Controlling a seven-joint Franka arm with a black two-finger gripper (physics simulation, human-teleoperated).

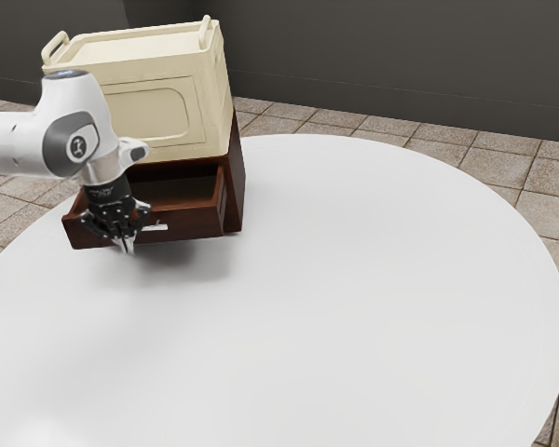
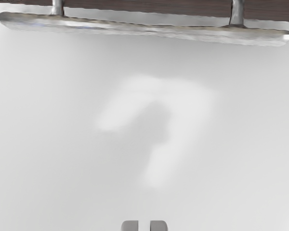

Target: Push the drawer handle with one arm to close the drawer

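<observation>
In the exterior view my gripper (image 1: 124, 245) points down in front of the drawer (image 1: 193, 224), beside its pale metal handle (image 1: 156, 227). Its two fingers are drawn together, with a slim gap between the tips and nothing in it. The drawer stands pulled out from the dark brown cabinet (image 1: 234, 182), its inside visible. In the wrist view the handle (image 2: 149, 30) runs as a long bar on two posts along the brown drawer front (image 2: 149, 6). Across a stretch of white tabletop from the bar are my gripper's tips (image 2: 144, 225), apart from it.
A cream crate (image 1: 154, 107) with raised end handles rests on top of the cabinet. The round white table (image 1: 354, 298) extends in front of the drawer and toward the exterior view's right, with tiled floor (image 1: 512, 168) beyond its edge.
</observation>
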